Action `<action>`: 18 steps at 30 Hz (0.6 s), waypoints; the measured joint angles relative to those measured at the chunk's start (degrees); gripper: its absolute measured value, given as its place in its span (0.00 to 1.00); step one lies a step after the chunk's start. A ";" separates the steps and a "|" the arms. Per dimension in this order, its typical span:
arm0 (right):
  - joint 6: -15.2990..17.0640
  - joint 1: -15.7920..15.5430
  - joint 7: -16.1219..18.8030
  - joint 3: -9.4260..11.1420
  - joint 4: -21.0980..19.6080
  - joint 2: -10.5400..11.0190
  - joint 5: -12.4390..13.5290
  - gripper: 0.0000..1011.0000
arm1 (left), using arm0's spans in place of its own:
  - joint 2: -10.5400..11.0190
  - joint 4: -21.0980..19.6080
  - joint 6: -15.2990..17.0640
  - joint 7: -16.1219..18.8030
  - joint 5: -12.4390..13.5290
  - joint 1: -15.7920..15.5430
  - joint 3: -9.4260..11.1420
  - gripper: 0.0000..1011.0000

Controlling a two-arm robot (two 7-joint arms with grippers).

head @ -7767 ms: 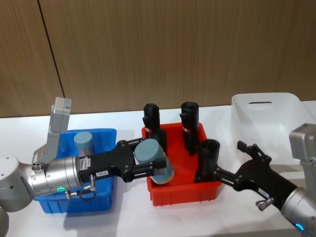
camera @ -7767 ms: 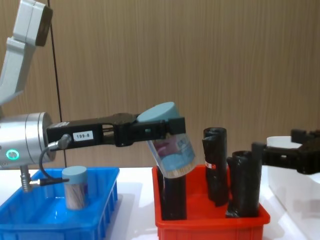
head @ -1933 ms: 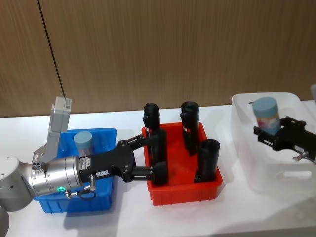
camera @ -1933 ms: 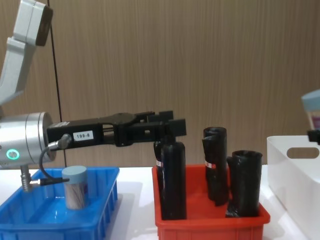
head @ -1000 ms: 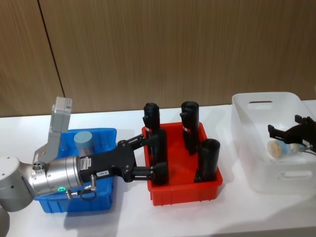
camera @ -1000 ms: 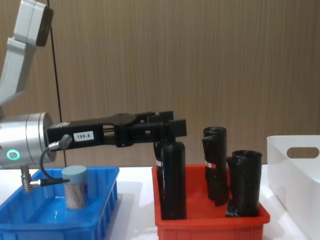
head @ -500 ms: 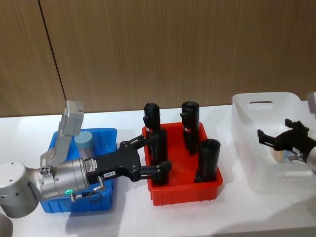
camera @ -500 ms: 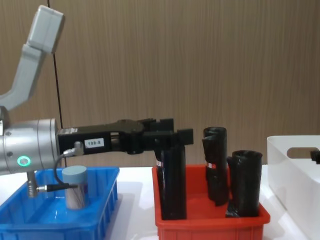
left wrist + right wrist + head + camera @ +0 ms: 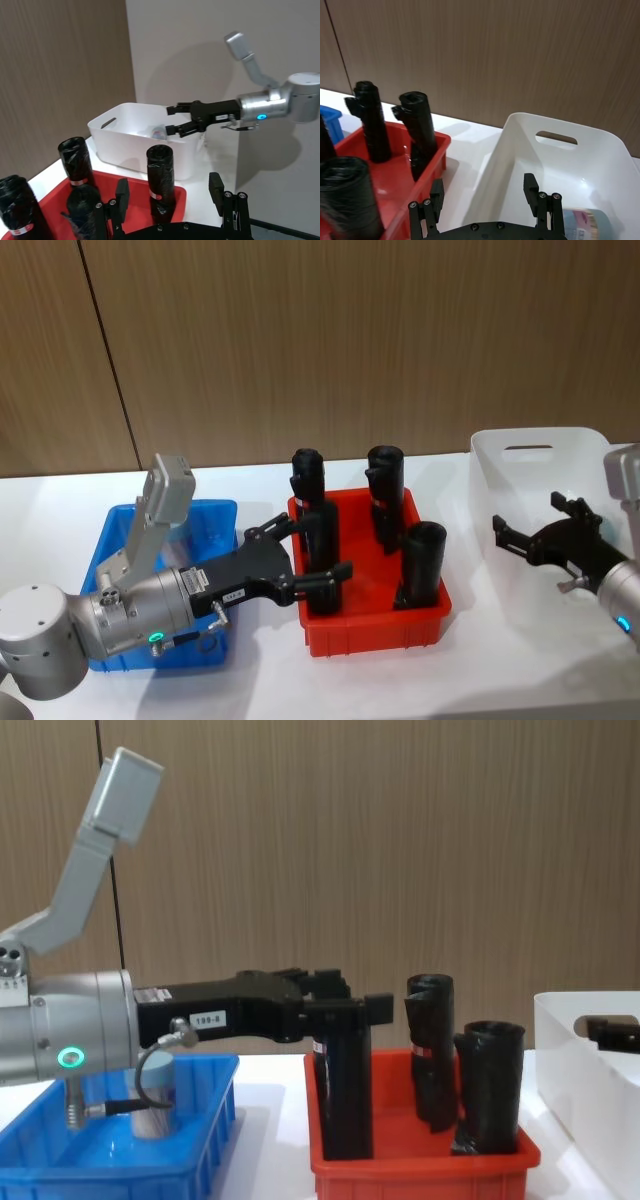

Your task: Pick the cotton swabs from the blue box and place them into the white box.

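1. Cotton swabs (image 9: 585, 223): one jar seen lying on its side on the floor of the white box (image 9: 531, 435), right of the red bin (image 9: 372, 632). Held in the air above that box two seconds before, so counted as delivered.
2. Right tool (image 9: 527, 515): found released and empty, fingers spread wide, hanging over the near half of the white box, right of the red bin. Drawn back toward the robot since the drop, and no longer touching the jar.
3. Left tool (image 9: 320, 545): likewise released and empty, fingers spread over the red bin's left front corner, close to the top of a black roll (image 9: 321, 558). Could not tell whether touching it. Shifted a little to the right over the last half second, upper link tilted more.
4. Second jar of swabs (image 9: 157, 1116): stood upright in the blue box, left of the red bin, partly hidden behind the left arm's cable.
5. Judged one transfer complete and the next pick just starting: left tool to be backed clear of the red bin, then lowered over the second jar, with care not to knock the black roll on the way out.
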 joint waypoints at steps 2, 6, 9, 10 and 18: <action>-0.36 -1.32 -0.59 -0.05 -1.78 -0.20 0.04 0.99 | 0.06 -0.78 0.06 1.65 0.42 0.46 0.13 0.99; -0.90 -3.41 -1.49 -0.12 -4.46 -0.51 0.09 0.99 | 0.18 -2.14 0.16 4.49 1.19 1.36 0.38 0.99; -1.37 -5.13 -2.29 -0.17 -6.77 -0.77 0.13 0.99 | 0.24 -2.93 0.21 6.27 1.68 1.85 0.52 0.99; -1.49 -5.61 -2.49 -0.19 -7.39 -0.85 0.14 0.99 | 0.29 -3.46 0.26 7.40 2.00 2.19 0.62 0.99; -2.72 -10.26 -4.59 -0.35 -13.53 -1.58 0.41 0.99 | 0.53 -6.44 0.44 13.67 3.68 4.04 1.12 0.99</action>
